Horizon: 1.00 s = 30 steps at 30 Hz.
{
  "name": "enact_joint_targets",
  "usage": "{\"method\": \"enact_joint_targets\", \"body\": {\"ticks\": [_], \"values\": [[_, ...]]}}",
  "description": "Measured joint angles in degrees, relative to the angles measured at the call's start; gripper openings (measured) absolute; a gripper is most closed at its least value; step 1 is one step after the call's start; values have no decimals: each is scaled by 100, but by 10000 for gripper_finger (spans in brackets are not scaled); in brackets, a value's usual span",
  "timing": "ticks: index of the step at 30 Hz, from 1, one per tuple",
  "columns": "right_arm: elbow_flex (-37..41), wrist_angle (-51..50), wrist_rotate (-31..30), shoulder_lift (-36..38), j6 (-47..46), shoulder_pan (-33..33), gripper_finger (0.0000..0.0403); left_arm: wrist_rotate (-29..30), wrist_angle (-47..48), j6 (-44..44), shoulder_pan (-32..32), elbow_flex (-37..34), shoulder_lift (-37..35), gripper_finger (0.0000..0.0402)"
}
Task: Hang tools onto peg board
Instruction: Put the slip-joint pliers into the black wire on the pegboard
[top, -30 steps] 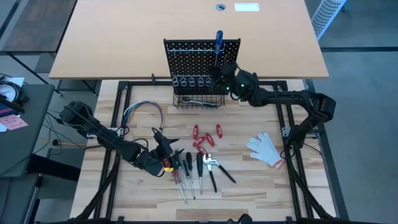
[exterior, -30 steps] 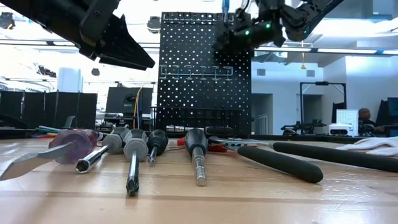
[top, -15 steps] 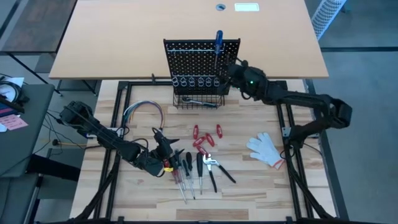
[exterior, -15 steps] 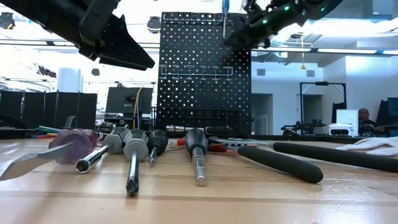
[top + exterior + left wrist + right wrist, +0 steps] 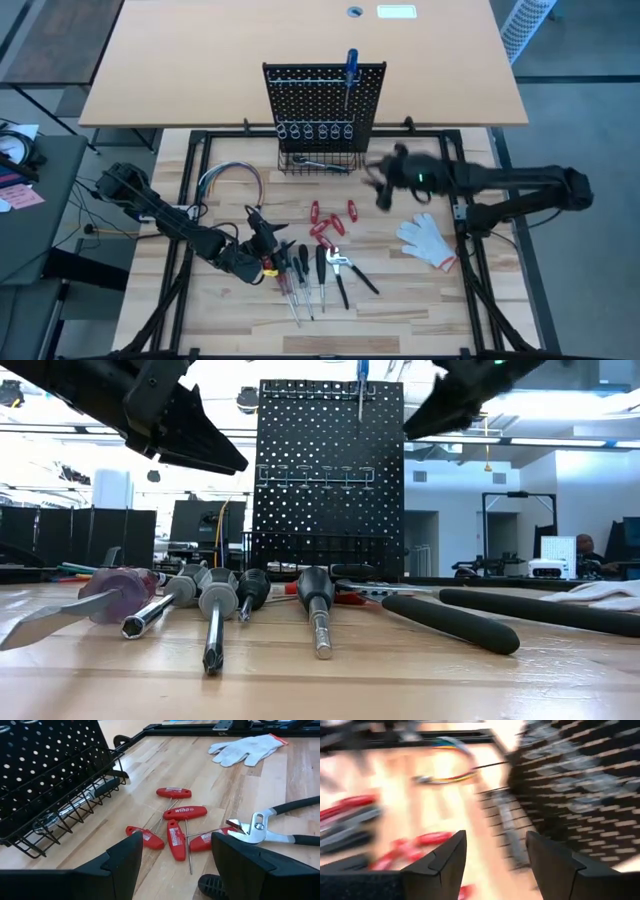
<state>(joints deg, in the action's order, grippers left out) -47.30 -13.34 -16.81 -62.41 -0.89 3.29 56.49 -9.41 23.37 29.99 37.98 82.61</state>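
The black peg board (image 5: 325, 105) stands upright at the table's far middle. A blue-handled screwdriver (image 5: 351, 70) hangs from its top row, shaft down (image 5: 361, 400). Several screwdrivers (image 5: 300, 275), pliers (image 5: 345, 272) and red T-handle keys (image 5: 330, 220) lie flat on the wood. My left gripper (image 5: 262, 235) hovers open just left of the screwdrivers, and its wrist view looks over the red keys (image 5: 175, 860). My right gripper (image 5: 380, 190) is blurred in the air near-right of the board, open with nothing between its fingers (image 5: 495, 855).
A wire basket (image 5: 318, 162) at the board's foot holds a metal tool. A white glove (image 5: 430, 240) lies at the right and a bundle of coloured wires (image 5: 230, 180) at the left. A tan tabletop (image 5: 300, 40) lies behind the board.
My right gripper has drawn away from the peg board, swinging fast toward the table's near and right side. The blue-handled screwdriver stays hanging on the board where it was. My left gripper has kept still.
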Motion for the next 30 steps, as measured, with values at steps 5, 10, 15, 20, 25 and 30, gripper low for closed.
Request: {"method": "enact_joint_targets", "body": {"ticks": [5, 10, 15, 20, 25, 30], "values": [[764, 590, -5, -193, -724, -1795, 205, -369, 0, -206, 0, 0, 0, 230], [852, 1052, -376, -1157, -2357, -3087, 199, -1217, -526, -1202, -2, 21, 126, 229], [545, 1016, 423, -1972, -3210, -3502, 200, -2661, -936, -2243, -93, 662, 995, 198], [107, 76, 490, -2272, -4428, -3352, 191, -3651, 197, -3006, -347, 2117, 2023, 136], [36, -1007, 196, -2666, -6259, -3065, 156, -4754, 1775, -3402, -808, 3578, 2990, 65], [43, -1147, 203, -3228, -6393, -2971, 108, -6007, 2830, -3544, -1227, 4587, 3756, 8]]}}
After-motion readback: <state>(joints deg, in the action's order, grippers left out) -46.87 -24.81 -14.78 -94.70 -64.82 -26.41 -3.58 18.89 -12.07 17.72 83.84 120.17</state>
